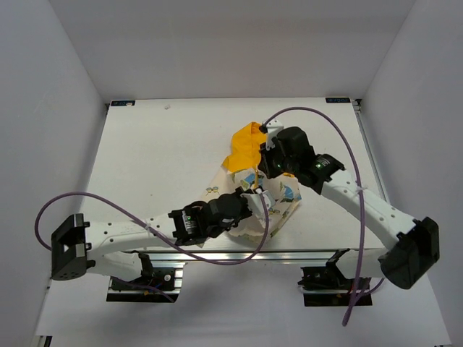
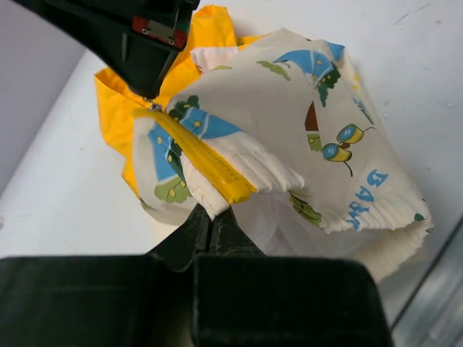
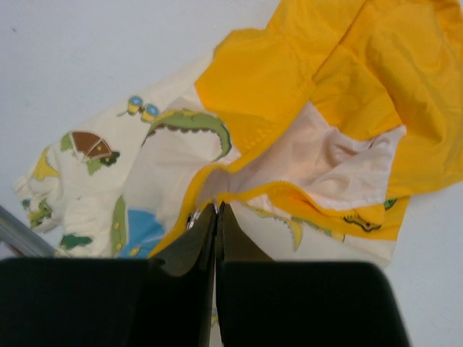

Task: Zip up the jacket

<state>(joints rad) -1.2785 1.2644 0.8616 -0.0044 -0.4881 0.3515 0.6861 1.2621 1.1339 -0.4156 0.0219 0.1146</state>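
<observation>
The jacket (image 1: 273, 196) lies bunched near the table's front middle, its yellow hood (image 1: 244, 148) toward the back. In the left wrist view, my left gripper (image 2: 212, 215) is shut on the bottom hem at the lower end of the yellow zipper trim (image 2: 206, 160). The zipper runs up to the silver slider (image 2: 154, 107), where my right gripper (image 2: 148, 50) sits. In the right wrist view, my right gripper (image 3: 217, 207) is shut on the zipper pull (image 3: 192, 218). Above it the two yellow zipper edges (image 3: 304, 194) lie apart and show white lining (image 3: 340, 163).
The table's metal front edge (image 2: 434, 303) runs close in front of the jacket's ribbed cuff (image 2: 376, 238). Purple cables (image 1: 108, 206) loop over both arms. White walls (image 1: 51, 108) enclose the table on three sides.
</observation>
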